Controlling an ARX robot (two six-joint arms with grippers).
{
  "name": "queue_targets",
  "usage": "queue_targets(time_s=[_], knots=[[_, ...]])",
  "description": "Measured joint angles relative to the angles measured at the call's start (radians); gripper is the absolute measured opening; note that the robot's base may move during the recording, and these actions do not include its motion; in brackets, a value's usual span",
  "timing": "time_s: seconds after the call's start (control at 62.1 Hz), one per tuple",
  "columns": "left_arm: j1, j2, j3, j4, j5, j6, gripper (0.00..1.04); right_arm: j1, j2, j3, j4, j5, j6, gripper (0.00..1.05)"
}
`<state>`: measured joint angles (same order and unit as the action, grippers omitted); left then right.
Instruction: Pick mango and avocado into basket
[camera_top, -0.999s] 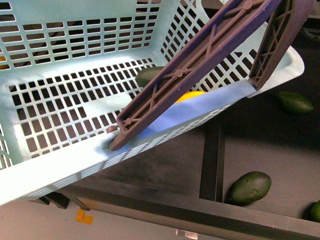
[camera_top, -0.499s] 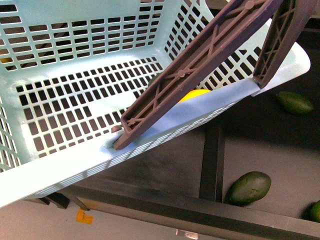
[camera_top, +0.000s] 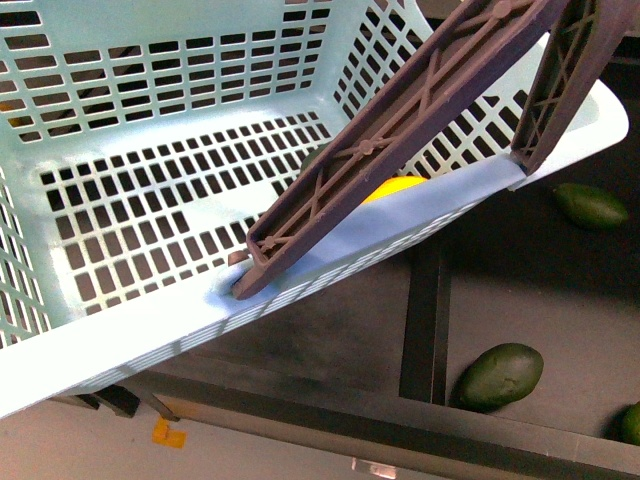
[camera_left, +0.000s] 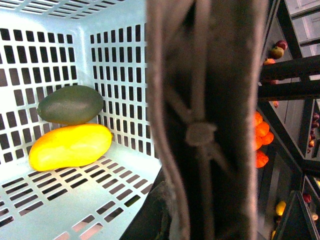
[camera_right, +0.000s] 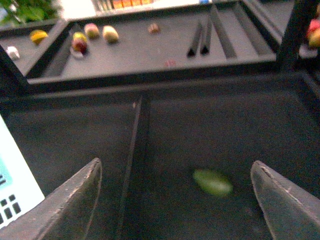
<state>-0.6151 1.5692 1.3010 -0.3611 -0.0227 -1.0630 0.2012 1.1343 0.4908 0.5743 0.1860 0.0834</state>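
In the front view the handle hides most of the mango.

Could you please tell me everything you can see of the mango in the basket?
The mango is a smooth, oblong fruit, bright yellow shading to orange at one end. It lies on its side on the slotted floor of the turquoise basket, in a corner, touching the dark green avocado. From the front only a sliver shows behind the brown handle.

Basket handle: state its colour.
The handle is brown-purple, clearest in the front view.
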Motion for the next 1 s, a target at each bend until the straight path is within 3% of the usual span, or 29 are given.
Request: queue_targets(time_s=[0.113,0.451,0.628,0.999], knots=[[0.0,0.0,0.0,0.0,-0.003,0.0,0.04,-0.034,-0.066,-0.113,0.109,-0.023,-0.048,0.56],[0.0,0.0,0.0,0.0,-0.003,0.001,0.04,-0.101,-0.239,-0.294,0.117,-0.091,-0.08,0.02],[0.0,0.0,0.0,0.0,0.0,0.0,0.04,-0.177,-0.344,-0.362,0.077,-0.179,-0.08,0.02],[0.0,0.0,0.0,0.0,-0.001,0.0,0.04,-0.198,-0.566,-0.444,-0.063,-0.183,-0.08,0.02]])
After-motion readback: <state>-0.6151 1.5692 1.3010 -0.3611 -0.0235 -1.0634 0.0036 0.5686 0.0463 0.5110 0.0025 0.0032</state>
